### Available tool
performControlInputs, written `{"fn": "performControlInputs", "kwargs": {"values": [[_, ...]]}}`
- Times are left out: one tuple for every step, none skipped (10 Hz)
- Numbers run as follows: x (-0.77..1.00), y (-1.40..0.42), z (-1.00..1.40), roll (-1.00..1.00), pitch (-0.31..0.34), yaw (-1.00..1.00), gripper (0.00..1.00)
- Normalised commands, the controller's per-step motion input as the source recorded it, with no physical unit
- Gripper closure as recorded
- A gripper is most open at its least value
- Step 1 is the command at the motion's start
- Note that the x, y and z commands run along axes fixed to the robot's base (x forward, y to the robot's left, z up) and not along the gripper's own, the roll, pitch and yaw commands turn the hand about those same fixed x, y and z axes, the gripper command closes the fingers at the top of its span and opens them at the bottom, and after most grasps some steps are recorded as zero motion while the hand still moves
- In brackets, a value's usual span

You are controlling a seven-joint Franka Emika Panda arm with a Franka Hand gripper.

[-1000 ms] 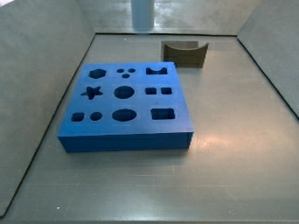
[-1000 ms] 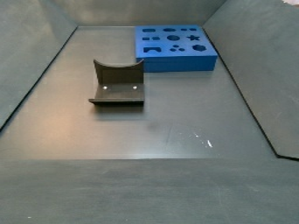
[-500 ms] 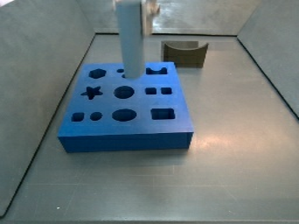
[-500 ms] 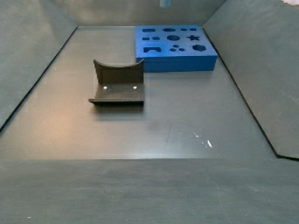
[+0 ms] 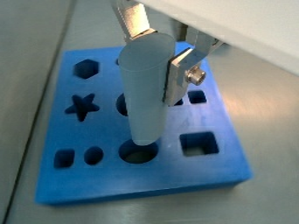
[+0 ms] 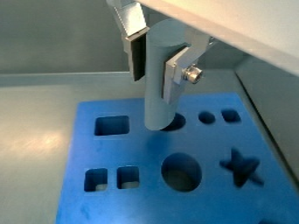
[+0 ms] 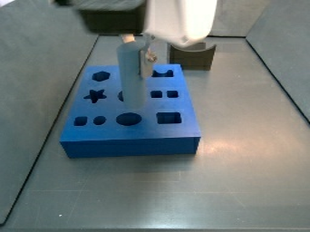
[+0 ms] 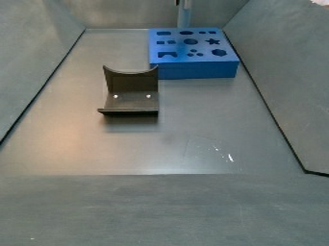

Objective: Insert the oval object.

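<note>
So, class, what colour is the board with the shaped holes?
Blue; the board shows best in a wrist view, under the gripper.

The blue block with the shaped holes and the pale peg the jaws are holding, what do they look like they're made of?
Blue block: probably matte plastic or dense foam; uniform colour, soft sheen, crisp cutouts. Pale peg, clamped by the gripper above the block: looks like smooth light-grey plastic, evenly coloured with a faint gloss, though painted metal is possible.

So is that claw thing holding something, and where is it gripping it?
Yes. The gripper above the blue block pinches the pale oval peg near its top end.
</note>
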Motion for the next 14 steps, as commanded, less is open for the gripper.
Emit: {"fn": "performControlInputs", "kwargs": {"values": [[-0.05,-0.12,0.0,0.17,0.044,-0.93,1.0],[-0.04,-0.14,0.0,0.19,0.041,-0.9,1.0],[-0.05,-0.13,0.01,0.21,0.027,-0.89,1.0],[-0.04,-0.1,0.0,0.24,0.006,-0.89,1.0],[-0.12,-0.06,0.13,0.3,0.01,-0.86,1.0],[-0.03,-0.16,0.0,0.18,0.033,-0.89,1.0],[0.0,-0.17,-0.02,0.11,0.031,-0.94,1.0],[0.0,-0.16,-0.18,0.04,0.0,-0.99,1.0],[0.0,-0.25,-0.32,-0.01,-0.031,-0.86,1.0],[0.03,-0.21,-0.44,0.0,0.0,-0.76,1.0],[0.0,-0.13,-0.3,0.03,0.019,-0.53,1.0],[0.03,0.0,-0.25,0.07,0.019,-0.23,1.0],[0.0,0.13,-0.18,0.09,0.051,-0.14,1.0],[0.0,0.11,-0.21,0.12,0.03,-0.09,1.0]]}}
